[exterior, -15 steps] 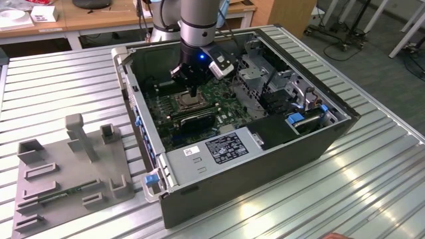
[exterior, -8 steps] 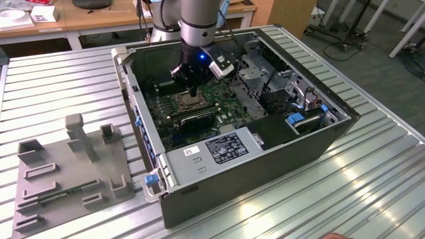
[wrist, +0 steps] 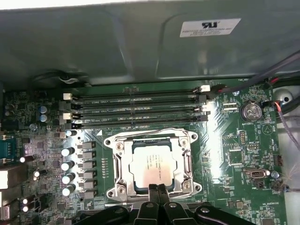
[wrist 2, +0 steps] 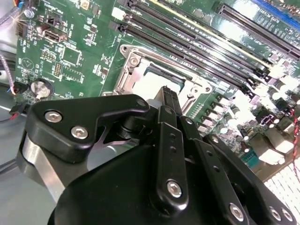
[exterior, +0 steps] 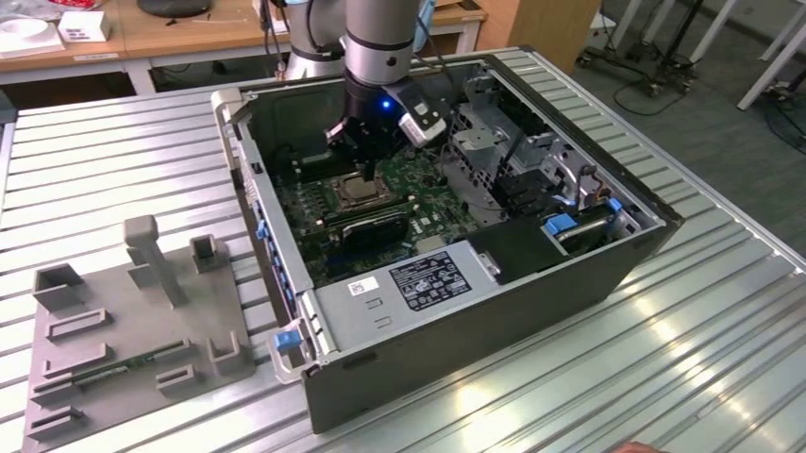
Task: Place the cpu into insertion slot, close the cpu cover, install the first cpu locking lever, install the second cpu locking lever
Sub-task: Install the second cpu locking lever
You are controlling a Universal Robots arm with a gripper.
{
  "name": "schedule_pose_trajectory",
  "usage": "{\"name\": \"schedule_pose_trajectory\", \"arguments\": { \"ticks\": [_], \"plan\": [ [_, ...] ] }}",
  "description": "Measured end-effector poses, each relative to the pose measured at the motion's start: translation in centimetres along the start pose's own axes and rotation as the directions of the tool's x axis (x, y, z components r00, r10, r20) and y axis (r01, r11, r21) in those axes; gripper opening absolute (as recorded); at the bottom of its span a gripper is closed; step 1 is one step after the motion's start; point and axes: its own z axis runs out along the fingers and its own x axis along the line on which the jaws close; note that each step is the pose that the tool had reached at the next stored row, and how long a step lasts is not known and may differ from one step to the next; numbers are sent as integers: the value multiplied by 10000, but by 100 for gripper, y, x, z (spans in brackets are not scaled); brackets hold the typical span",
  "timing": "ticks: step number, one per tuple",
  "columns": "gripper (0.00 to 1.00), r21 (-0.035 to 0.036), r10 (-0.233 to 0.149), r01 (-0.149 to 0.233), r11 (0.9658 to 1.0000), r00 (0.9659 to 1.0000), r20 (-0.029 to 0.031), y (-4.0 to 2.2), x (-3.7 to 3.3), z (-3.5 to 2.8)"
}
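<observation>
A ribbed metal bench (exterior: 113, 179) carries an open tower case (exterior: 504, 311) lying on its side, with a grey fixture tray (exterior: 126, 321) close beside it toward the exterior view's left. I have the arm reaching down into the case, and the claw (wrist: 157, 190) sits just over the socket on the motherboard (wrist: 234, 154); its fingers (wrist 2: 168, 101) are pressed together with nothing between them. The cpu (wrist: 153, 165) lies flat in the socket, its pale top showing through the open centre of the cpu cover (wrist: 151, 137), which looks folded down around it. Whether either locking lever is hooked I cannot tell from here. My worry is the closeness of the fingertips to the chip's near edge: if I come down a touch off, they could land on the cpu top or the frame rather than on a lever, and pressing there might load the socket pins or scrape the board. The memory slots (wrist: 136, 107) beside the socket leave little room for a sideways slip.
</observation>
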Motion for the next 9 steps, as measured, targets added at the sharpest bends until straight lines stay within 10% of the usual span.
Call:
{"name": "schedule_pose_trajectory", "arguments": {
  "ticks": [9],
  "plan": [
    [11,0,1,-1,10000,10000,-9,3,-2,-33]
  ]
}}
